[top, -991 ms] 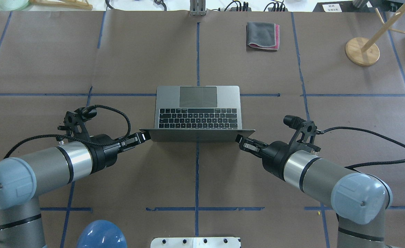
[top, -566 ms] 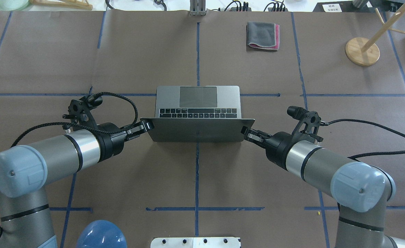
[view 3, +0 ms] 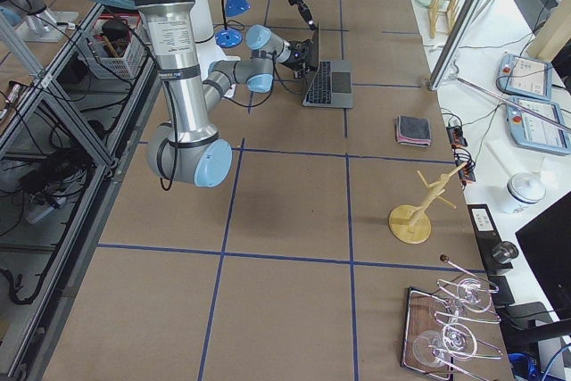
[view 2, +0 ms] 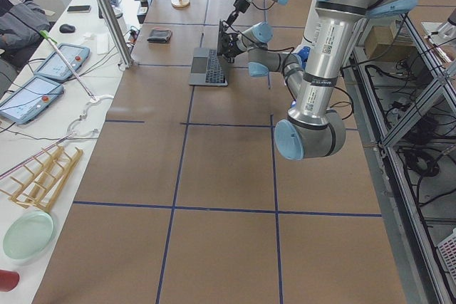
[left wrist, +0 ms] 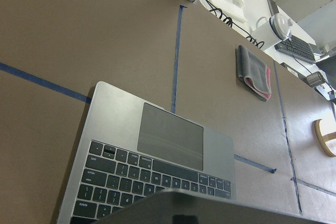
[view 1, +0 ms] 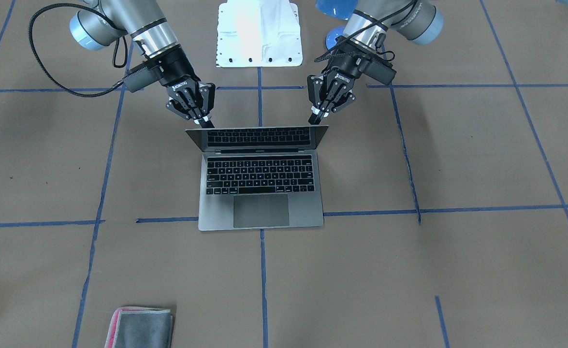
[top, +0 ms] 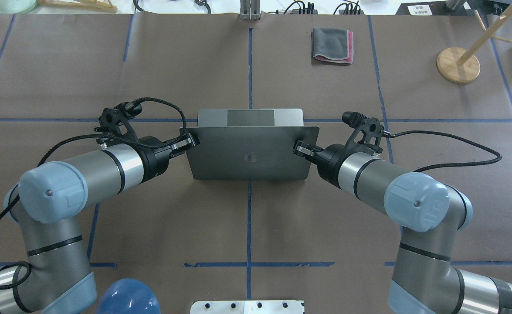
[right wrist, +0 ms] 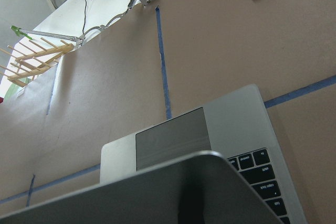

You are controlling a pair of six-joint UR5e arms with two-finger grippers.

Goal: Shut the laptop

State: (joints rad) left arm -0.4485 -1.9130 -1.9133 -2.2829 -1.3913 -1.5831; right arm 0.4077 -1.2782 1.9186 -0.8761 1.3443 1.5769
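Note:
The space-grey laptop [top: 249,152] sits mid-table with its lid tipped well forward. From overhead the lid, with its apple logo, covers the keyboard and only a strip of trackpad [top: 250,117] shows. In the front view the laptop [view 1: 259,193] is still partly open, and the screen mirrors the keys. My left gripper [top: 190,141] is shut with its tip against the lid's back near its top left corner; it also shows in the front view [view 1: 315,118]. My right gripper [top: 299,148] is shut against the top right corner; it also shows in the front view [view 1: 205,121]. Both wrist views look over the lid's edge at the trackpad [left wrist: 170,142] [right wrist: 173,139].
A folded grey-and-pink cloth [top: 332,46] lies at the far side, right of centre. A wooden stand [top: 457,64] is at the far right. A blue dome [top: 127,298] and a white plate [top: 247,306] sit at the near edge by the robot's base.
Both arms have moved forward, away from the robot, with their shut tips against the lid. The lid has swung down over the keyboard, and its apple logo now shows from overhead.

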